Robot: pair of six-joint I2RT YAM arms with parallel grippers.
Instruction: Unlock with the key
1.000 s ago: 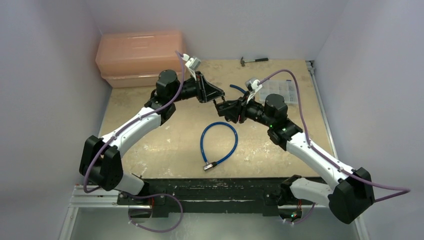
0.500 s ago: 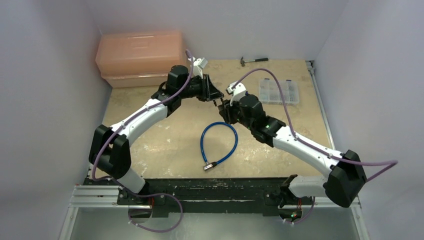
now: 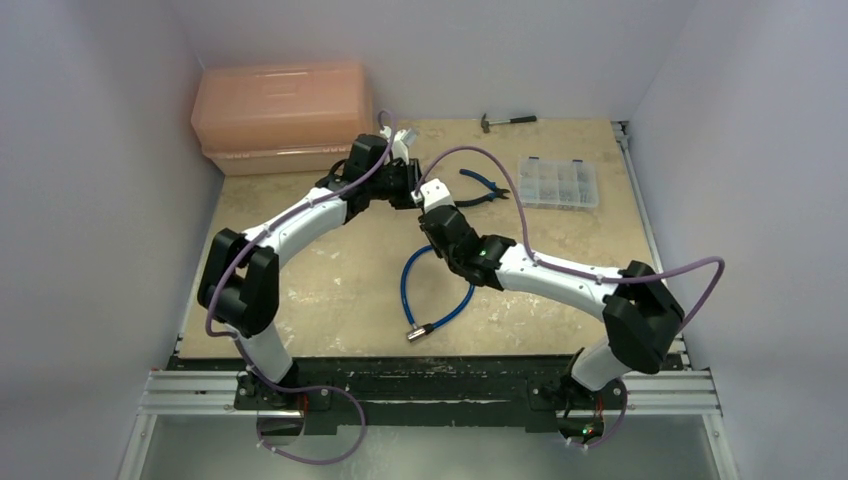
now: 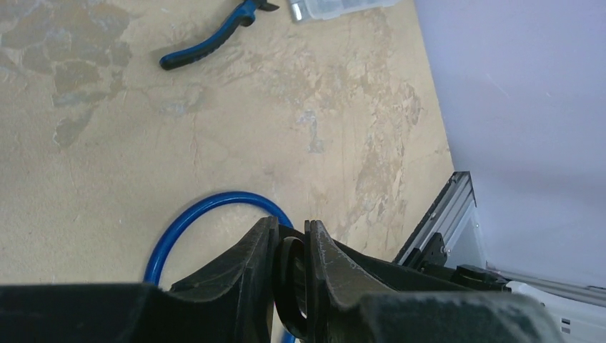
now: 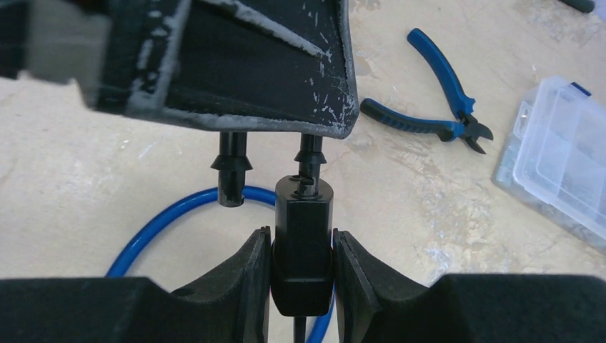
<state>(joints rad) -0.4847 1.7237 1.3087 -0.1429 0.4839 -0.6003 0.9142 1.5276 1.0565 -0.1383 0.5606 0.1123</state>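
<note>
In the right wrist view my right gripper (image 5: 301,246) is shut on the black padlock body (image 5: 303,214). Its shackle rises into my left gripper's fingers (image 5: 250,64) just above. One shackle leg (image 5: 232,168) hangs free beside the body, out of it; the other enters the body. A thin dark stem (image 5: 299,330) shows under the body; I cannot tell if it is the key. No key head shows. In the left wrist view my left gripper (image 4: 289,229) is shut on the curved black shackle (image 4: 293,275). In the top view both grippers meet above the blue cable (image 3: 440,285), the left (image 3: 408,188) and the right (image 3: 432,205).
The cable's metal end (image 3: 418,331) lies near the front edge. Blue-handled pliers (image 3: 485,189) and a clear parts box (image 3: 558,182) lie to the right. A hammer (image 3: 508,120) is at the back. An orange toolbox (image 3: 280,115) stands back left.
Both grippers have come down near the middle. The right wrist has turned to come under the left gripper. The pliers are now uncovered.
</note>
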